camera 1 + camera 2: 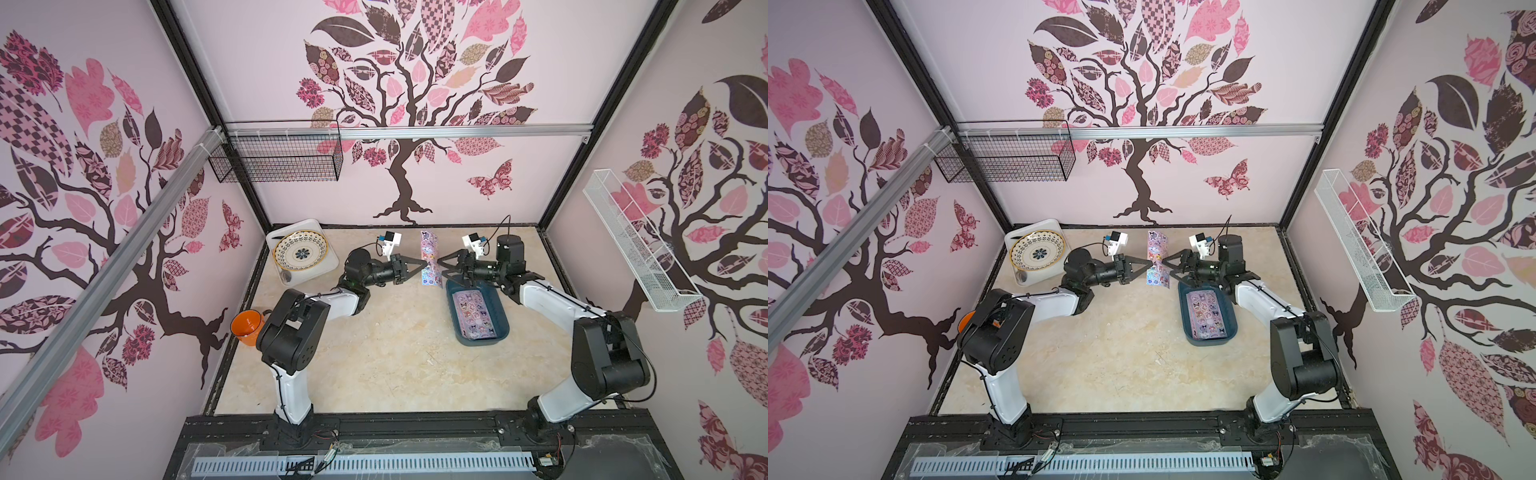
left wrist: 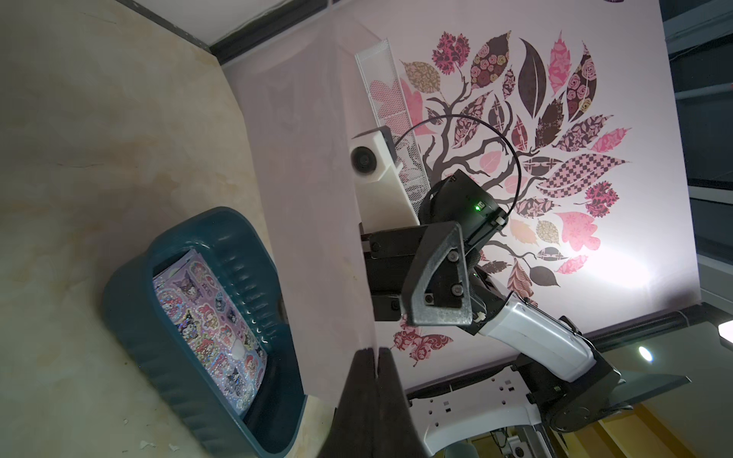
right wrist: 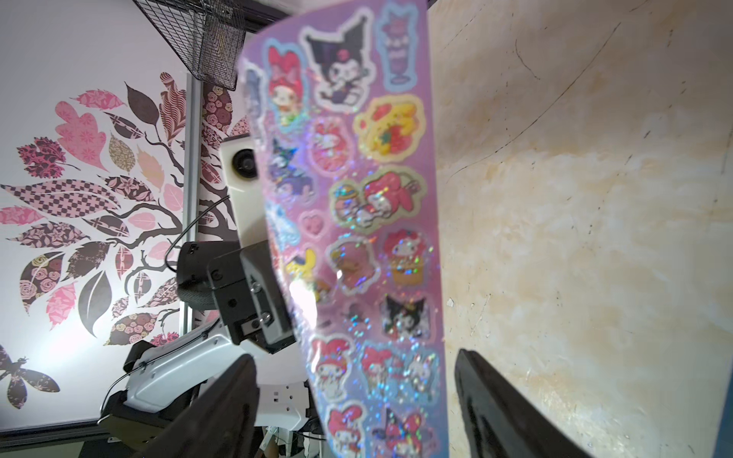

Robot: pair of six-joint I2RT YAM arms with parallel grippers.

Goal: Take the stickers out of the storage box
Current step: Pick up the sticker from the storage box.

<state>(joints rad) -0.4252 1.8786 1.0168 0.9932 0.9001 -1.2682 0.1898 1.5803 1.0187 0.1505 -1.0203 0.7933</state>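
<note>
Sticker sheet [image 3: 357,238] held mid-air just beside the storage box [image 1: 500,316]: one removal under way.
Left gripper [image 1: 424,262] fingers are clamped on it; right gripper [image 1: 441,266] fingers gape either side. It stands on edge, long axis front-to-back, print facing right. Remaining stickers [image 1: 473,313] lie boxed. Next, likely: pass it to the right gripper.

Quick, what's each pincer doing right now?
Left pincer: closed, holding a sticker sheet.
Right pincer: open around that sheet, not gripping it.
</note>
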